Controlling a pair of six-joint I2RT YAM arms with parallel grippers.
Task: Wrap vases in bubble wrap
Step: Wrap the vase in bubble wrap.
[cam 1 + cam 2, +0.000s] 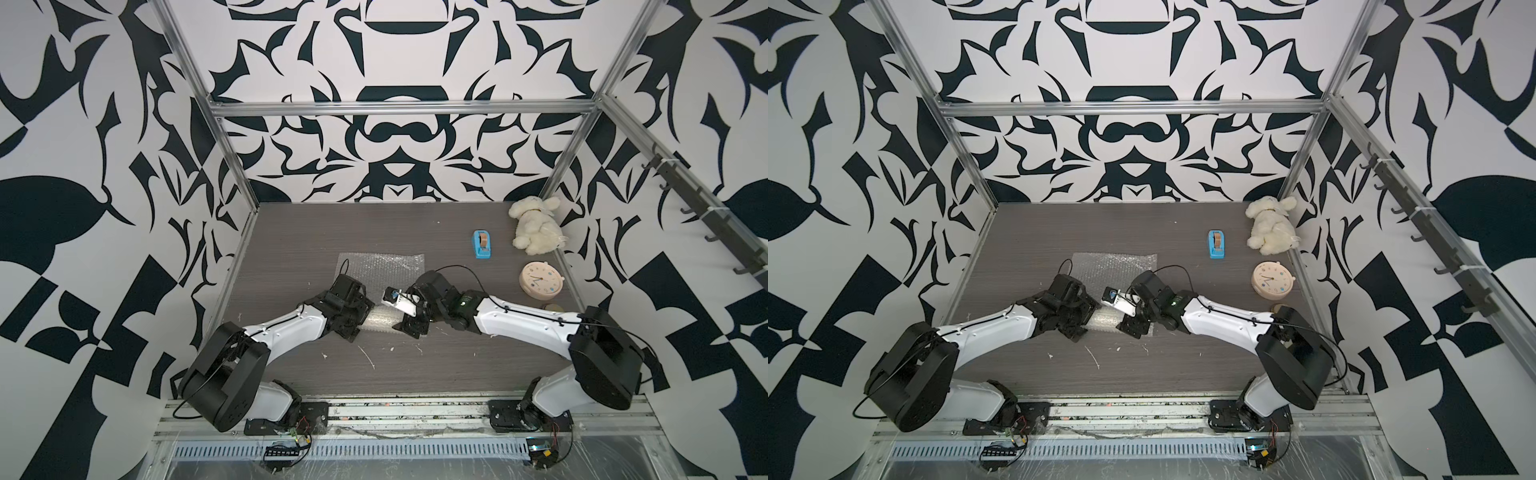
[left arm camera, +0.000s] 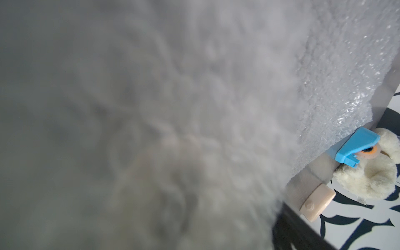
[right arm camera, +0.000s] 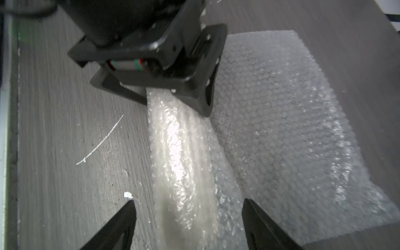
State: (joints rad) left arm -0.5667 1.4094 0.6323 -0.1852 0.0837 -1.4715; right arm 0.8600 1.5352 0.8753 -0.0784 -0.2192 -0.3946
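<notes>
Vase (image 3: 184, 151) lies on its side on the surface (image 3: 65, 129) under a layer of bubble wrap (image 3: 281, 129). It runs from the right hand (image 3: 188, 201), between its fingers, to the left hand (image 3: 175, 104) at the other end. Right hand is wide open, straddling the vase with a gap each side, holding nothing. Left hand jaws stand wide around the far end; we cannot tell whether they press it. Most of the bubble wrap lies flat just beside the vase, beyond both hands. We judge the step as rolling, early on. Next move calls for both hands to close on the vase ends together and turn it onto the flat bubble wrap, keeping the loose edge tucked. Blue tape dispenser (image 1: 482, 244) sits well beyond the right hand.
</notes>
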